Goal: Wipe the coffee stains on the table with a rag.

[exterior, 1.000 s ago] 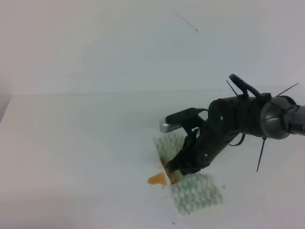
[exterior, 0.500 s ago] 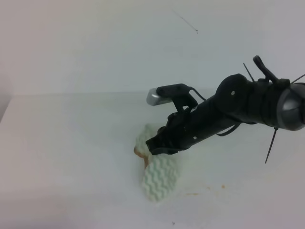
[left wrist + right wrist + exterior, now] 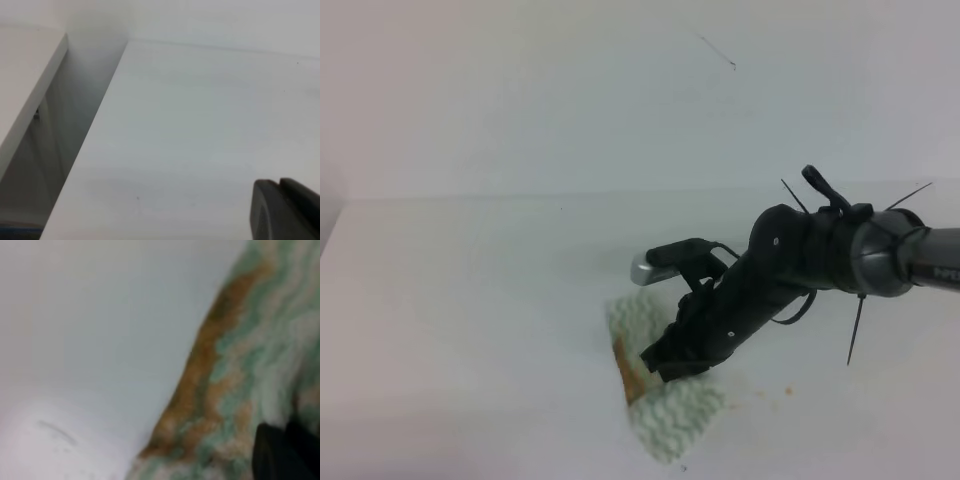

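right gripper point(image 3: 665, 362) sits low on the rag point(image 3: 665, 415) near the middle-front of the table point(image 3: 470, 300), arm reaching in from the right edge of the high view; jaws pressed together, tips down on the cloth, pinning it to the top; whether a fold is pinched between them cannot tell, tips hidden by the gripper body; rag lies crumpled and bunched, running from upper left to lower right under the gripper, pale green-white zigzag showing at both ends; orange-brown band along the rag's left edge point(image 3: 630, 375), soaked into the cloth; right wrist view is blurry but shows the same brown streak point(image 3: 200, 375) running diagonally along the rag edge, bare white table to its left, dark fingertip point(image 3: 280, 452) at the bottom right corner on the cloth; stains point(image 3: 786, 391): only tiny faint orange specks on the table right of the rag, near the front; silver-tipped wrist camera point(image 3: 645, 268) sticks out above the rag's top end; black cable ties poke out from the arm's wrist joint; left gripper point(image 3: 285, 210) seen only as a dark corner at the bottom right of its own view, over bare table near the left edge; open or closed cannot tell; nothing seen in it.
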